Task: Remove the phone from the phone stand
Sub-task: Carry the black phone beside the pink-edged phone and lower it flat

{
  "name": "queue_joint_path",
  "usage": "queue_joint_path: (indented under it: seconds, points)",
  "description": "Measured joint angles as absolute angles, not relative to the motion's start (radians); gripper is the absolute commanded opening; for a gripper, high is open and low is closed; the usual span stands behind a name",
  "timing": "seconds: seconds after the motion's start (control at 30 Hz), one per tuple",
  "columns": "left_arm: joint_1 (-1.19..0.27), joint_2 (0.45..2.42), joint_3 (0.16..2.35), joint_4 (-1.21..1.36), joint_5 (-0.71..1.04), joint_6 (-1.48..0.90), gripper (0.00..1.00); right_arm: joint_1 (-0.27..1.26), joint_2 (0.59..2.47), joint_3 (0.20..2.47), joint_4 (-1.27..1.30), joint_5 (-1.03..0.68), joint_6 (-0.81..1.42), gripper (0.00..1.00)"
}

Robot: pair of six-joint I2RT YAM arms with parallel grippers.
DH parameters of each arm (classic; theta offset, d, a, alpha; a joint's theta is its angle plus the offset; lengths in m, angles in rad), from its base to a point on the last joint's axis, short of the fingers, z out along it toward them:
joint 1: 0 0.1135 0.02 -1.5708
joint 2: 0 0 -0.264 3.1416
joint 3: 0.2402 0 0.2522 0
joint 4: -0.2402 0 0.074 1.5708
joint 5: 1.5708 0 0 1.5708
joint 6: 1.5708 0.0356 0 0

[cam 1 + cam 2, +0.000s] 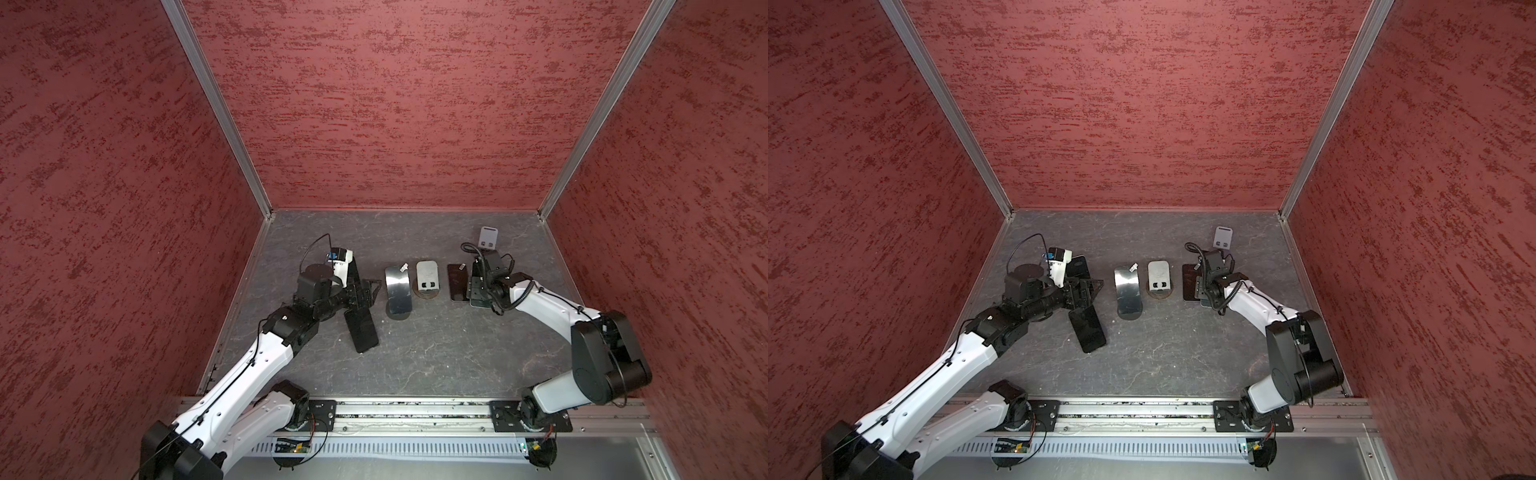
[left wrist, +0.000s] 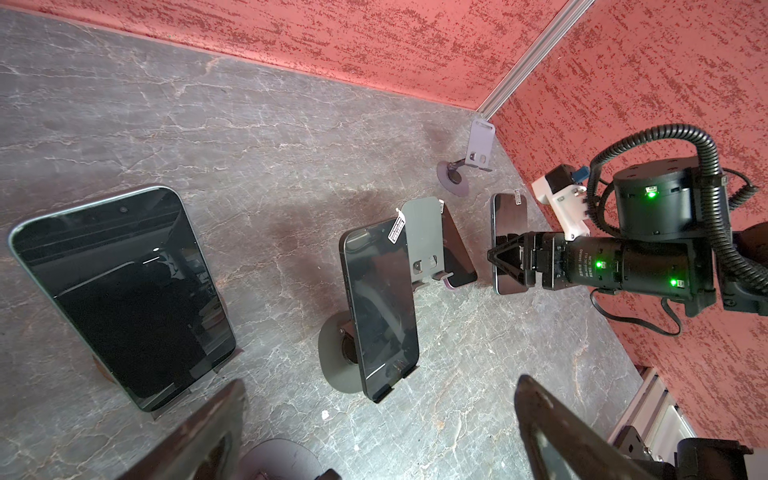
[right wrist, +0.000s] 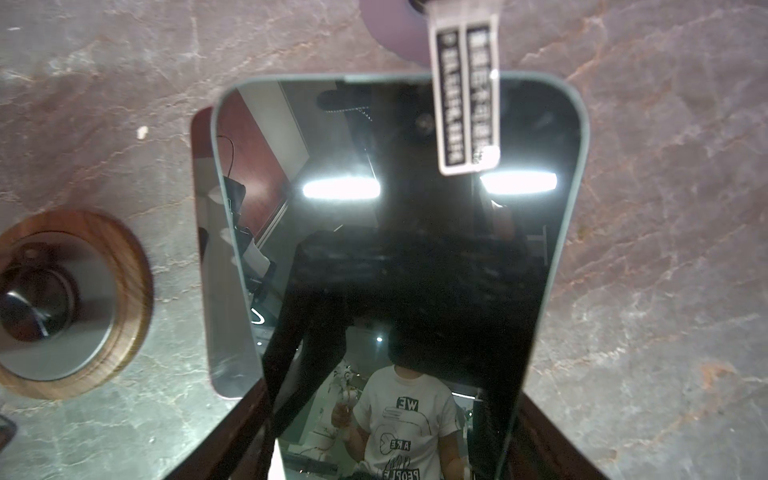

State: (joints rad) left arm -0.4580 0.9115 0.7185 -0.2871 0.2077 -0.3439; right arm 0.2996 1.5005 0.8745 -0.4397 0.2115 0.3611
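A dark glossy phone with a white label hanging over its top stands upright between my right gripper's fingers. My right gripper is shut on the phone's lower sides. Another phone shows behind it, at its left. I cannot tell whether the phone I hold still rests on a stand's lip. My left gripper hangs open over bare floor, holding nothing. In both top views it is at the left, beside another dark phone.
A second phone leans on a round-based stand in the middle. An empty grey stand on a wooden base is next to it. A third phone stands further off, and a small empty stand is near the back right corner.
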Motion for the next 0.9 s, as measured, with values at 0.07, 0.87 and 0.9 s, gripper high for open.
queue_joint_path:
  seconds: [0.07,0.87,0.9]
  points:
    - [-0.461,0.912,0.719,-0.287,0.207,-0.344,0.99,0.289,1.494,0.864,-0.438,0.211,0.358,0.59]
    - [-0.469,0.911,0.719,-0.287,0.194,-0.345,0.99,0.177,1.573,0.816,-0.360,0.159,0.302,0.62]
    - [-0.470,0.911,0.719,-0.288,0.192,-0.345,0.99,0.174,1.584,0.816,-0.357,0.157,0.299,0.63]
